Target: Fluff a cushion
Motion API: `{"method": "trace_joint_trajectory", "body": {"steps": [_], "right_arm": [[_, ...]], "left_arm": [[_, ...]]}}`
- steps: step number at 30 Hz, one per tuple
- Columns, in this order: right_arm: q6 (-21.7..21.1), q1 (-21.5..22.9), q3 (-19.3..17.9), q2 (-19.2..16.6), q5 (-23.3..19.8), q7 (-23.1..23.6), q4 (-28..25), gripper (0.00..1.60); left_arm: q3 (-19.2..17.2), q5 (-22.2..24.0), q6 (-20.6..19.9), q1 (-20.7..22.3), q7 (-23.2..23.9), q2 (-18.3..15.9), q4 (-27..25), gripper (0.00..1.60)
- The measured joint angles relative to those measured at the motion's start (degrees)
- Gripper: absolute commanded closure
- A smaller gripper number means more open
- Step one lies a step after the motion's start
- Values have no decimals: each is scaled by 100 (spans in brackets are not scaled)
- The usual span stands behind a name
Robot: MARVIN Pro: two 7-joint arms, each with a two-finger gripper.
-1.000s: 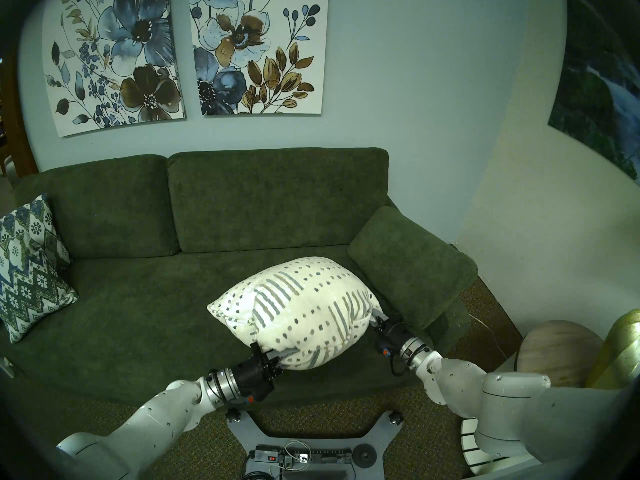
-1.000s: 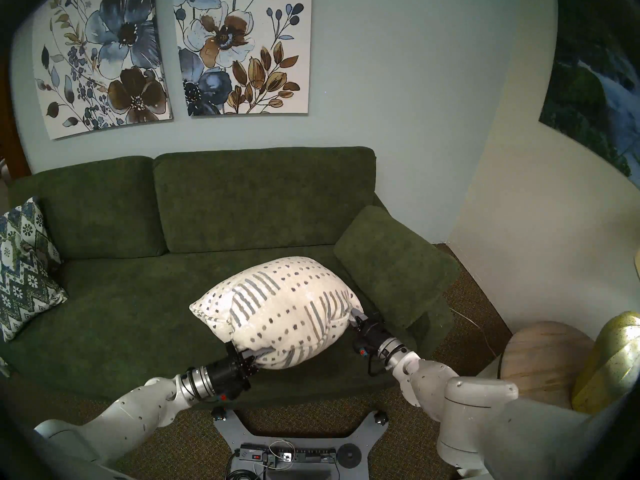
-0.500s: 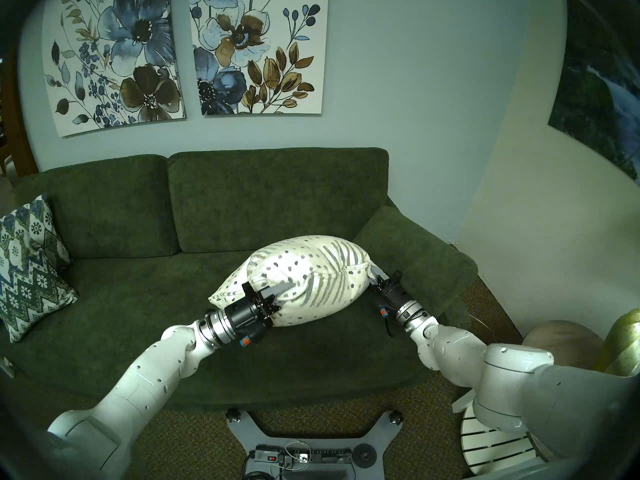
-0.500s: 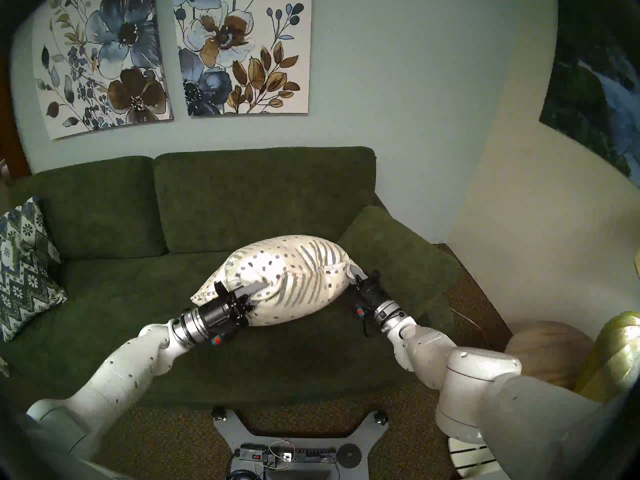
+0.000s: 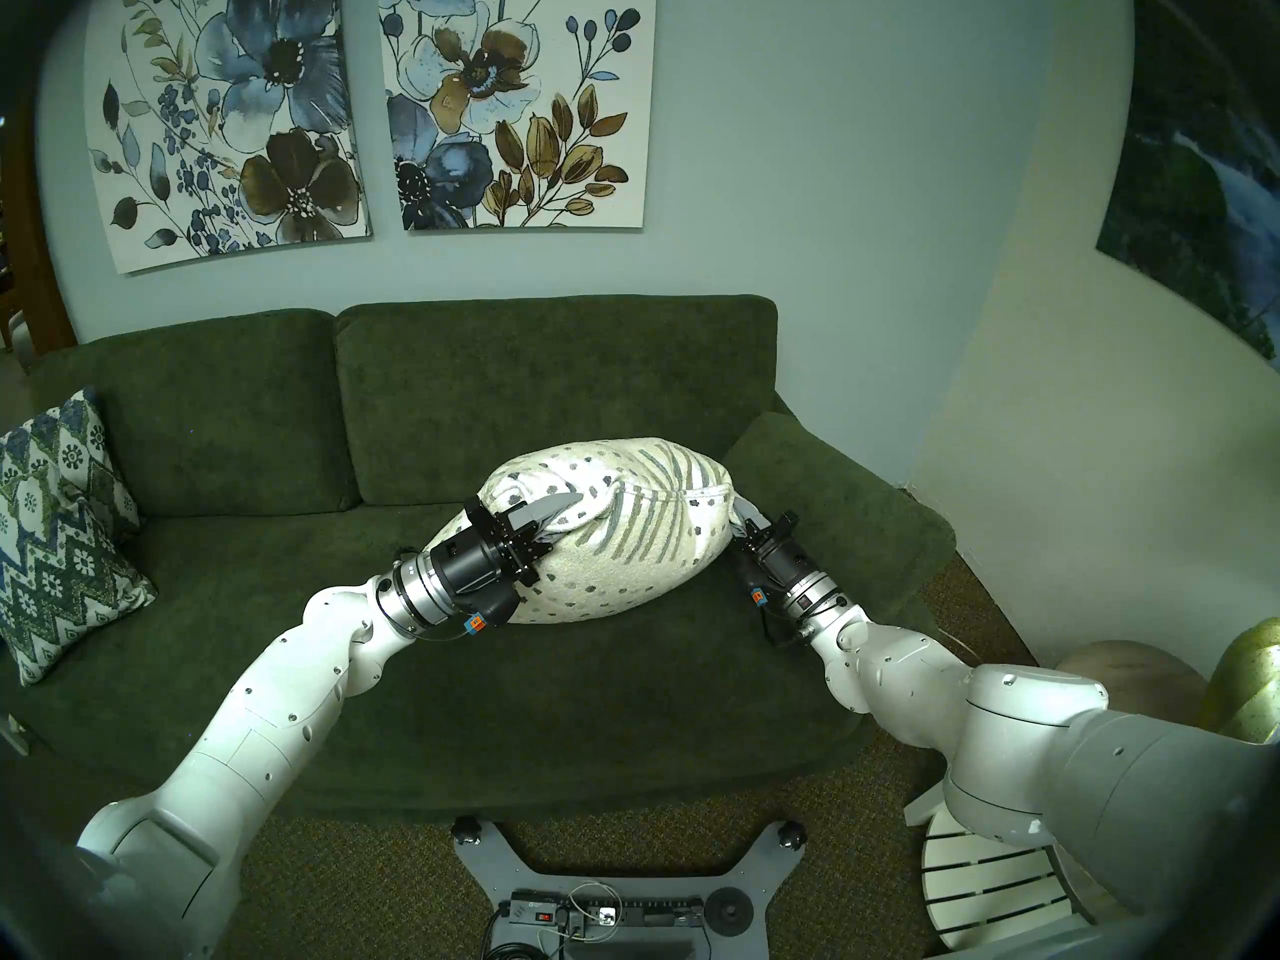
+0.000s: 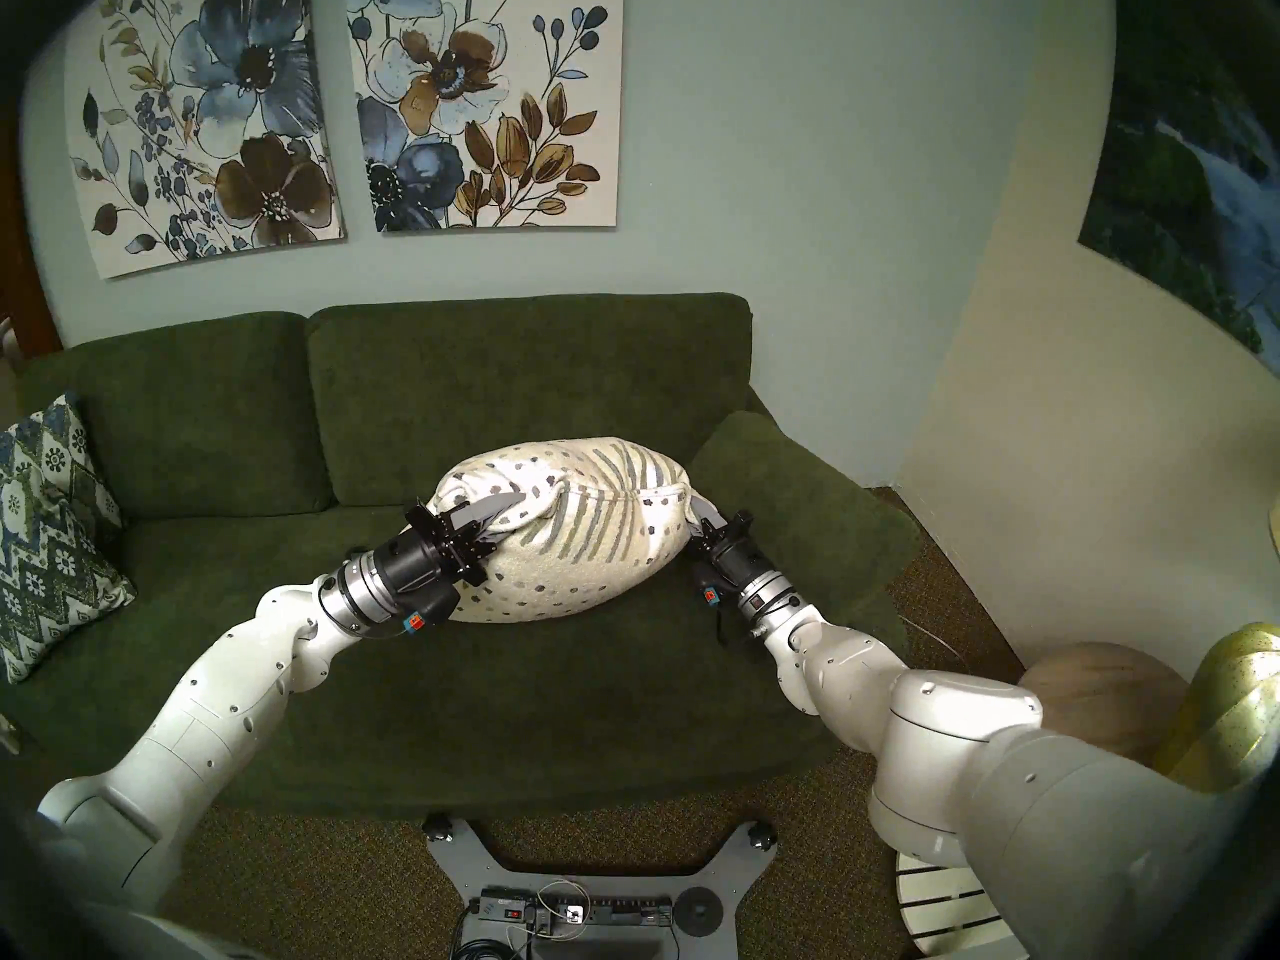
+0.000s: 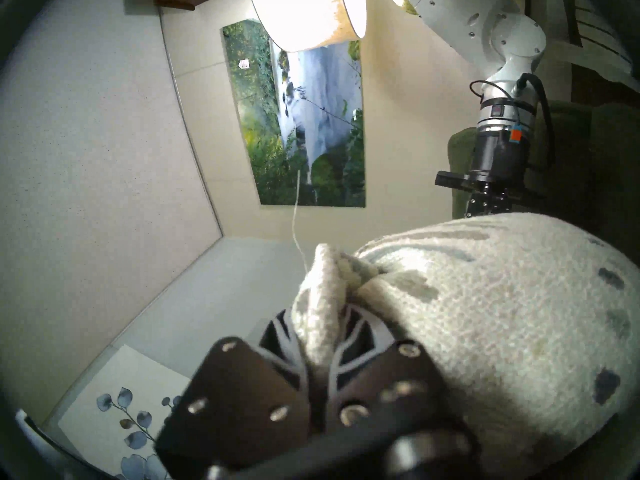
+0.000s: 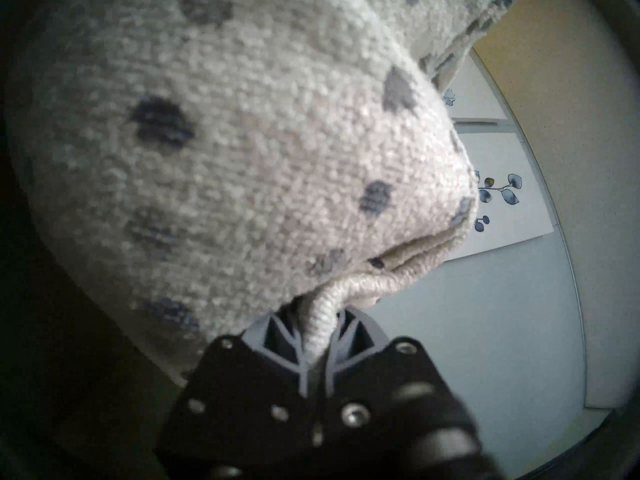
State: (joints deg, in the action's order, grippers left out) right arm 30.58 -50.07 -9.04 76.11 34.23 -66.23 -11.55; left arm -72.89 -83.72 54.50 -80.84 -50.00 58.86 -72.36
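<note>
patterned pillow (image 5: 62, 529): leaning at sofa's left end, well apart from the rest
left gripper (image 5: 554, 514): clamping tight on a bunched corner of the cushion, fabric pinched between both fingers (image 7: 356, 334)
cushion (image 5: 609, 550): hanging in the air between both grippers, above the sofa seat, squeezed into a puffy oval, not touching the seat
right gripper (image 5: 744, 522): pinching closed on the opposite corner, piped edge caught between its fingers (image 8: 280, 334)
sofa (image 5: 277, 626): dark green, sitting under the cushion; its armrest is lying just beside the right gripper
</note>
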Motion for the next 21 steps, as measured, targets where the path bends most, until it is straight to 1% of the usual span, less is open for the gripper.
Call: {"method": "trace_joint_trajectory", "body": {"steps": [5, 6, 11, 14, 16, 21], "right_arm": [[-106, -31, 147, 19, 100, -74, -27, 160], [-146, -61, 205, 20, 139, -92, -27, 160], [-295, -225, 412, -14, 264, -120, 24, 160], [-386, -380, 533, -68, 329, -119, 99, 160], [-457, -555, 633, -139, 383, -95, 189, 160], [-520, -769, 751, -233, 457, -57, 331, 160]], "left_arm": [[2, -9, 25, -143, 6, -78, -300, 160], [23, -15, 34, -225, 11, -107, -381, 160], [132, -111, 38, -502, 14, -199, -449, 160], [222, -200, -1, -710, 13, -244, -328, 160], [328, -297, -53, -919, -19, -270, -58, 160], [500, -435, -105, -1167, -76, -275, 372, 160]]}}
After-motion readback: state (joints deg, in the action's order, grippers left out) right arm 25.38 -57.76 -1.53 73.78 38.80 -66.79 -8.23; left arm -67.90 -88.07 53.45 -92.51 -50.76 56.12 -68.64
